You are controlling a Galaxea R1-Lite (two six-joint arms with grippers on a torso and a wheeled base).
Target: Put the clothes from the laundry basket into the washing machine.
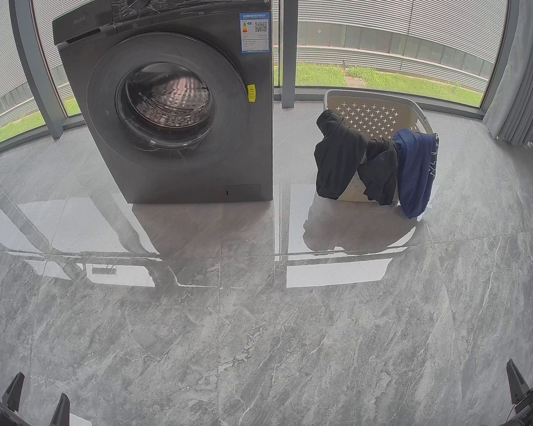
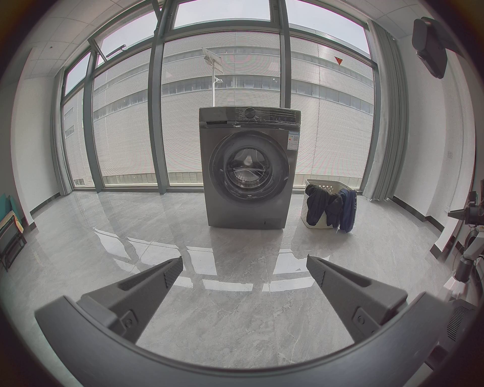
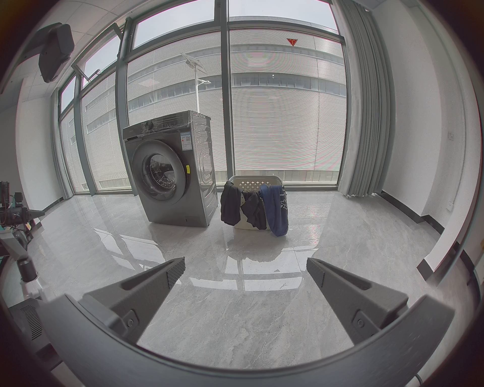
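Note:
A grey front-loading washing machine [image 1: 175,103] stands at the far left by the windows, its round drum opening showing. To its right sits a white laundry basket [image 1: 379,117] with black clothes [image 1: 349,158] and a blue garment [image 1: 417,170] draped over its front rim. The same machine [image 2: 248,169] and basket [image 3: 254,182] appear far off in both wrist views. My left gripper [image 1: 36,401] is low at the near left, open and empty. My right gripper [image 1: 530,367] sits at the near right, also open and empty. Both are far from the basket.
Glossy grey tiled floor [image 1: 270,315] stretches between me and the machine. Tall windows [image 2: 222,101] curve behind the machine and basket. Grey curtains [image 1: 521,97] hang at the far right. A dark low object [image 2: 10,237] stands by the left wall.

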